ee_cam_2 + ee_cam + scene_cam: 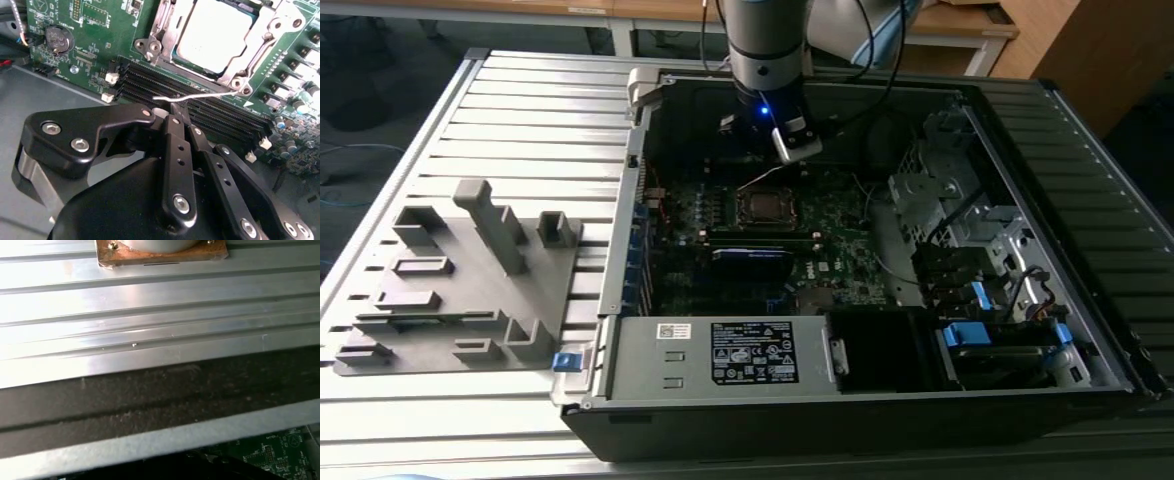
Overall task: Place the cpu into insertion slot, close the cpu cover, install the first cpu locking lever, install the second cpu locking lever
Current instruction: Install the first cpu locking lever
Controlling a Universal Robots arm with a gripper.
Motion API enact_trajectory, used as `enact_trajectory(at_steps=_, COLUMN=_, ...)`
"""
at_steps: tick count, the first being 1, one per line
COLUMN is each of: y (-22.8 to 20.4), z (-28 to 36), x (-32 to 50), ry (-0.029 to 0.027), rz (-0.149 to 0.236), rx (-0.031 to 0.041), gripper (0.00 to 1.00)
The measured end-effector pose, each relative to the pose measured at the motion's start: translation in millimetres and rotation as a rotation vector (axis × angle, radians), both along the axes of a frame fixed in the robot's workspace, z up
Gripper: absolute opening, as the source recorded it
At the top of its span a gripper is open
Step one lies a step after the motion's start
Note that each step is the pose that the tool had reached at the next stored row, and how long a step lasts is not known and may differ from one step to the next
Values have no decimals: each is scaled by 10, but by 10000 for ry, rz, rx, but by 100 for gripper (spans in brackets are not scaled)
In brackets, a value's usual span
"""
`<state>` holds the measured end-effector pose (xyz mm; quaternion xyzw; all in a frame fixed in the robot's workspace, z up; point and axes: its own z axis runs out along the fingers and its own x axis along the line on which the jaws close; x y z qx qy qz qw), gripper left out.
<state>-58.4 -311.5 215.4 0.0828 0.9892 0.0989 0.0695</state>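
Claw (pixel 181 116): closed, black fingertips together, right at the lever's free end.
Locking lever (pixel 210 95): thin silver wire between the memory slots (pixel 210 112) and the cover.
Cpu cover (pixel 257 47): down, framing the chip.
Cpu (pixel 212 32): seated in the insertion slot (pixel 744 206), inside the open computer case (pixel 854 400).

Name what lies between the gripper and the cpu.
In the second wrist view: a thin silver locking lever, the black memory slots, then the cpu cover.

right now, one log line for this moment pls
cpu: seated | cpu cover: down over cpu | end effector: shut, tip at locking lever
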Motion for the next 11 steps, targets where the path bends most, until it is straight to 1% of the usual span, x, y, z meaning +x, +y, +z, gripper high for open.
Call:
enact_trajectory(at_steps=2, y=0, z=33, x=0, ry=0, rz=0, rx=5, gripper=11)
enact_trajectory(at_steps=4, y=0, z=52, x=0, ry=1, rz=0, rx=9, gripper=11)
enact_trajectory(at_steps=11, y=1, z=54, x=0, ry=2, rz=1, rx=20, gripper=11)
